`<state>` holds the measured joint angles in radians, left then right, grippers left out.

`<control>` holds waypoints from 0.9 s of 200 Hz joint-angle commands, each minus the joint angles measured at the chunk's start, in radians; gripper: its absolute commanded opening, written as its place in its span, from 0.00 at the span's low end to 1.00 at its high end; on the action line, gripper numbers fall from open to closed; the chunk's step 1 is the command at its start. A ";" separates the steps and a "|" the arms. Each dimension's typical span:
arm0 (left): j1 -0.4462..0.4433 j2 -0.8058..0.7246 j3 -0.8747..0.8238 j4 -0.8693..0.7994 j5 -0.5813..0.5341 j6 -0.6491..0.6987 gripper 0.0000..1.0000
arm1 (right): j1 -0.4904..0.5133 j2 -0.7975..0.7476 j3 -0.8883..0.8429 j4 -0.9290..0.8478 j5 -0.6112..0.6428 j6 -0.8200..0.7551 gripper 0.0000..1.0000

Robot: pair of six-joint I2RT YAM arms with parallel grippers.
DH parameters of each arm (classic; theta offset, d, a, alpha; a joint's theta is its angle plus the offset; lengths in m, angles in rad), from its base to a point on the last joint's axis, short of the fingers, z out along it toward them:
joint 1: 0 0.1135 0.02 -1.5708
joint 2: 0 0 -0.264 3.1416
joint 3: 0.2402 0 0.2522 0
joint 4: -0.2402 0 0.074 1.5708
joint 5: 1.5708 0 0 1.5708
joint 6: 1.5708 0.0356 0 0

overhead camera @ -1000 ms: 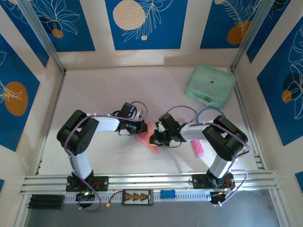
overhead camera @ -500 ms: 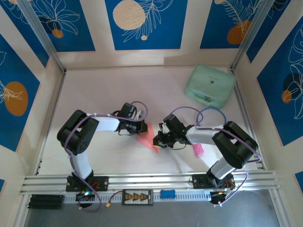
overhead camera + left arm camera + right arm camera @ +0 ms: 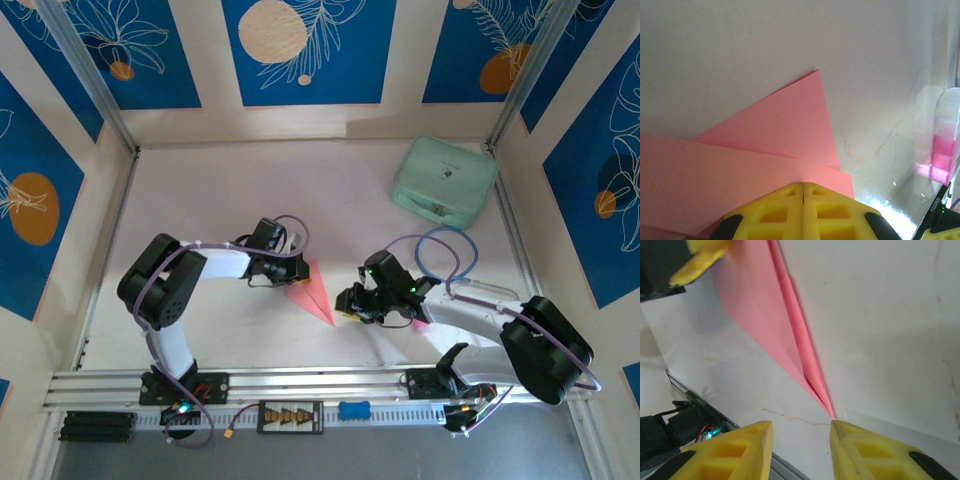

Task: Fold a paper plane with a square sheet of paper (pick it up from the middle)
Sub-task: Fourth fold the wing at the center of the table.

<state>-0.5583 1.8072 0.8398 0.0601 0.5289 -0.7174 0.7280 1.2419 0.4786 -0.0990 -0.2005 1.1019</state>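
Paper plane (image 3: 313, 296), one; claws, two: left claw (image 3: 297, 272), right claw (image 3: 347, 303).

Left claw (image 3: 297, 270) on paper plane (image 3: 315, 297); right claw (image 3: 347, 303) just beside its tip

The left arm (image 3: 215, 265) and right arm (image 3: 470, 315) have white tubular links between bulky black joint housings, with lilac cables (image 3: 296, 222) looping alongside; a blue cable (image 3: 445, 231) arcs off the right one. The left gripper (image 3: 803, 186) and right gripper (image 3: 801, 424) carry bright yellow moulded fingers (image 3: 730, 452) with recessed rectangular pockets
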 commanded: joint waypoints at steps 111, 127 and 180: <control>0.013 -0.036 -0.073 -0.123 -0.093 -0.065 0.00 | 0.134 0.091 -0.034 0.110 0.042 0.218 0.42; 0.013 -0.033 -0.053 -0.140 -0.082 -0.063 0.00 | 0.132 0.090 -0.040 0.139 0.047 0.208 0.29; 0.013 -0.032 -0.029 -0.167 -0.085 -0.042 0.00 | 0.121 0.133 0.104 0.084 0.022 0.079 0.13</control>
<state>-0.5560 1.7550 0.8116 -0.0048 0.4927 -0.7765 0.8562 1.3334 0.5003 0.0071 -0.1604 1.2556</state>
